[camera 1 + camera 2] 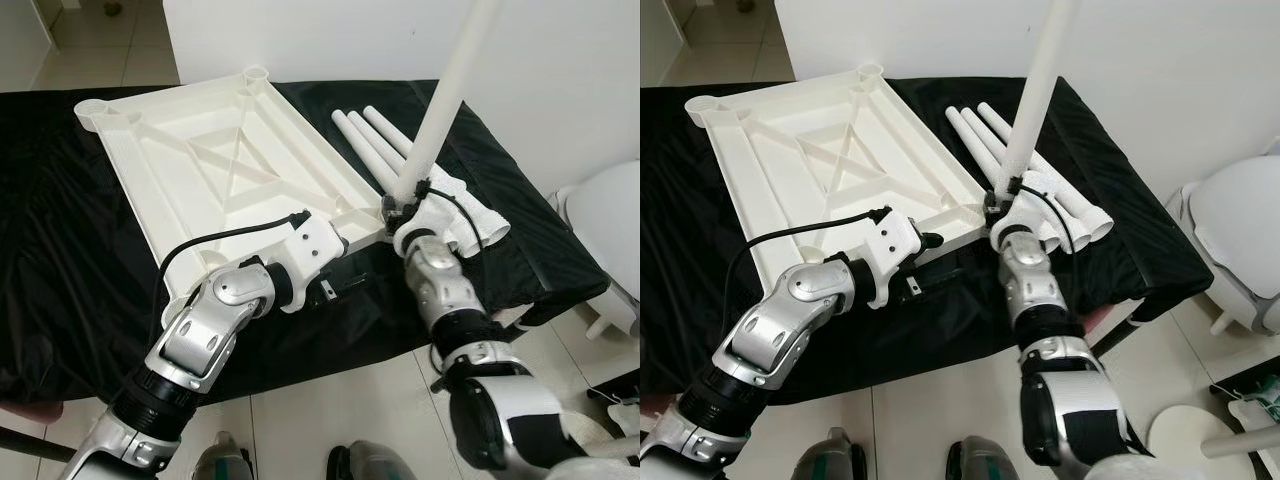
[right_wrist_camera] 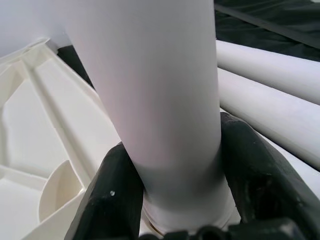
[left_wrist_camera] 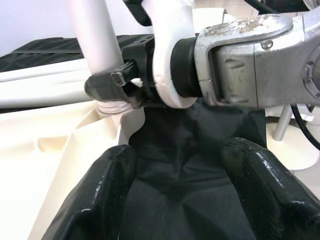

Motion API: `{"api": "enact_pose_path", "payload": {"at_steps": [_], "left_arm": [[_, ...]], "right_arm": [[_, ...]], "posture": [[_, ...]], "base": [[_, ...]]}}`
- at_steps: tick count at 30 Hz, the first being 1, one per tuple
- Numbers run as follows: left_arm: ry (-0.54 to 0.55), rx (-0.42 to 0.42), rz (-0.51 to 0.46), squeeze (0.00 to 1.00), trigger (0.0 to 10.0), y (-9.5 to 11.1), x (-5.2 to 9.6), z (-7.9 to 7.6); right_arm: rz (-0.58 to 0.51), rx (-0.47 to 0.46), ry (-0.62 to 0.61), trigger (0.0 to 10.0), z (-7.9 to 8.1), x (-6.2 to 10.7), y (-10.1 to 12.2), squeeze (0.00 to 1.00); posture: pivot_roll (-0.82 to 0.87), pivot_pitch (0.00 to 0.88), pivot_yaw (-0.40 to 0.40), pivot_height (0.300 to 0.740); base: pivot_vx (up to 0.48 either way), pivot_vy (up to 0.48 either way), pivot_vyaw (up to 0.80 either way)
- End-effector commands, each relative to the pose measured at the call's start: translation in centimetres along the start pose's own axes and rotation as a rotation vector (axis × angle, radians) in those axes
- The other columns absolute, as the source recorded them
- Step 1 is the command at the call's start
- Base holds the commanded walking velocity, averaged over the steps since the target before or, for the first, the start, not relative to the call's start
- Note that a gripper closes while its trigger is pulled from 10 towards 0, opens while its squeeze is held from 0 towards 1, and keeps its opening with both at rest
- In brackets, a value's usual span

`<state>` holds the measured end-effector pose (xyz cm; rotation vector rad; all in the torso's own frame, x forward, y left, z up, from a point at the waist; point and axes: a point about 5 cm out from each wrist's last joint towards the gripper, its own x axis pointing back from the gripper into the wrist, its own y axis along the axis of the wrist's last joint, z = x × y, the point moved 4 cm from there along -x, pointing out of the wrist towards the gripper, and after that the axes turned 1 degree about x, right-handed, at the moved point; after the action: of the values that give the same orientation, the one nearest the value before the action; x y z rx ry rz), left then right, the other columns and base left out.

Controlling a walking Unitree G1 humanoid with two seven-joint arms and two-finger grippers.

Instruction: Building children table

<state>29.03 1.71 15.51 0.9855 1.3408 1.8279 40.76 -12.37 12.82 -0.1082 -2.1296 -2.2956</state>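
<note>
A white plastic table top [image 1: 210,160] lies upside down on a black cloth, ribs up, with round sockets at its corners. A white table leg [image 1: 445,95] stands upright in the near right corner socket [image 1: 385,215]. My right gripper [image 1: 405,195] is shut on the leg [image 2: 155,100] just above its base. My left gripper [image 3: 180,165] is open over the black cloth beside that same corner, with nothing between its fingers [image 3: 100,195]. Three more white legs [image 1: 375,135] lie side by side on the cloth, right of the top.
The black cloth [image 1: 60,250] covers a low table [image 1: 560,270] whose front edge is near me. A white wall stands behind. A white rounded object [image 1: 610,220] sits on the tiled floor at the right.
</note>
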Motion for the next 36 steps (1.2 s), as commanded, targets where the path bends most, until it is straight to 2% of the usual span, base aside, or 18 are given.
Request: {"api": "enact_pose_path", "payload": {"at_steps": [1, 4, 7, 8, 9, 10, 11, 17, 20, 22, 23, 24, 26, 31, 34, 36], "left_arm": [[-0.012, -0.007, 0.013, 0.00, 10.0, -0.1, -0.2, -0.1], [-0.009, -0.006, 0.013, 0.00, 10.0, -0.2, -0.2, -0.1], [-0.007, -0.003, 0.011, 0.00, 10.0, -0.2, -0.2, -0.2], [-0.006, -0.002, 0.010, 0.00, 10.0, -0.1, -0.2, -0.2], [-0.005, -0.001, 0.009, 0.00, 10.0, -0.1, -0.2, -0.2], [-0.005, -0.001, 0.009, 0.00, 10.0, -0.1, -0.2, -0.2], [-0.004, 0.000, 0.008, 0.00, 10.0, -0.1, -0.3, -0.2], [0.001, 0.003, 0.006, 0.00, 10.0, -0.1, -0.3, -0.1], [0.004, 0.004, 0.003, 0.00, 10.0, 0.0, -0.3, -0.1], [0.005, 0.004, 0.002, 0.00, 10.0, 0.0, -0.3, 0.0], [0.006, 0.004, 0.001, 0.00, 10.0, 0.1, -0.3, 0.0], [0.006, 0.004, 0.001, 0.00, 10.0, 0.1, -0.3, 0.0], [0.007, 0.006, -0.001, 0.00, 10.0, 0.1, -0.4, 0.1], [0.007, 0.005, -0.001, 0.00, 10.0, 0.1, -0.4, 0.0], [0.008, 0.005, -0.004, 0.00, 10.0, 0.2, -0.4, 0.1], [0.008, 0.005, -0.004, 0.00, 10.0, 0.2, -0.4, 0.1]], "right_arm": [[-0.006, -0.038, 0.006, 10.0, 1.0, 0.2, 0.3, 0.00], [-0.008, -0.020, 0.025, 10.0, 1.6, 0.2, 0.4, 0.00], [-0.009, -0.012, 0.019, 10.0, 1.4, 0.3, 0.5, 0.00], [-0.008, -0.012, 0.014, 10.0, 1.2, 0.3, 0.6, 0.06], [-0.009, -0.014, 0.010, 10.0, 1.0, 0.3, 0.6, 0.89], [-0.009, -0.014, 0.010, 10.0, 1.0, 0.3, 0.6, 0.89], [-0.011, -0.015, 0.014, 10.0, 0.9, 0.3, 0.7, 1.00], [-0.044, -0.023, 0.144, 10.0, 1.5, 0.8, 1.4, 1.00], [-0.072, 0.010, 0.245, 10.0, 1.1, 0.9, 2.0, 1.00], [-0.073, 0.017, 0.270, 10.0, 0.9, 0.9, 2.1, 1.00], [-0.074, 0.060, 0.352, 10.0, 0.6, 0.9, 2.4, 0.00], [-0.074, 0.060, 0.352, 10.0, 0.6, 0.9, 2.4, 0.00], [-0.064, 0.102, 0.470, 10.0, 0.2, 0.9, 2.5, 0.00], [-0.058, 0.128, 0.522, 10.0, 0.0, 1.0, 2.6, 0.00], [-0.007, 0.190, 0.610, 10.0, -1.3, 0.9, 1.7, 0.00], [-0.006, 0.190, 0.613, 10.0, -1.3, 0.9, 1.8, 0.00]], "posture": [[-0.03, 0.000, -0.039, 0.740], [-0.03, 0.000, -0.041, 0.740], [-0.03, 0.000, -0.046, 0.740], [-0.03, 0.000, -0.049, 0.740], [-0.03, 0.000, -0.049, 0.740], [-0.03, 0.000, -0.049, 0.740], [-0.03, 0.000, -0.050, 0.740], [-0.04, 0.000, -0.054, 0.740], [-0.04, 0.000, -0.055, 0.740], [-0.04, 0.000, -0.055, 0.740], [-0.04, 0.000, -0.053, 0.740], [-0.04, 0.000, -0.053, 0.740], [-0.05, 0.000, -0.052, 0.740], [-0.05, 0.000, -0.052, 0.740], [-0.05, 0.000, -0.050, 0.740], [-0.05, 0.000, -0.050, 0.740]], "base": [[0.000, 0.000, 0.00], [0.000, 0.000, 0.00], [0.000, 0.000, 0.00], [0.000, 0.000, 0.00], [0.000, 0.000, 0.00], [0.000, 0.000, 0.00], [0.000, 0.000, 0.00], [0.000, 0.000, 0.00], [0.000, 0.000, 0.00], [0.000, 0.000, 0.00], [0.000, 0.000, 0.00], [0.000, 0.000, 0.00], [0.000, 0.000, 0.00], [0.000, 0.000, 0.00], [0.000, 0.000, 0.00], [0.000, 0.000, 0.00]]}}
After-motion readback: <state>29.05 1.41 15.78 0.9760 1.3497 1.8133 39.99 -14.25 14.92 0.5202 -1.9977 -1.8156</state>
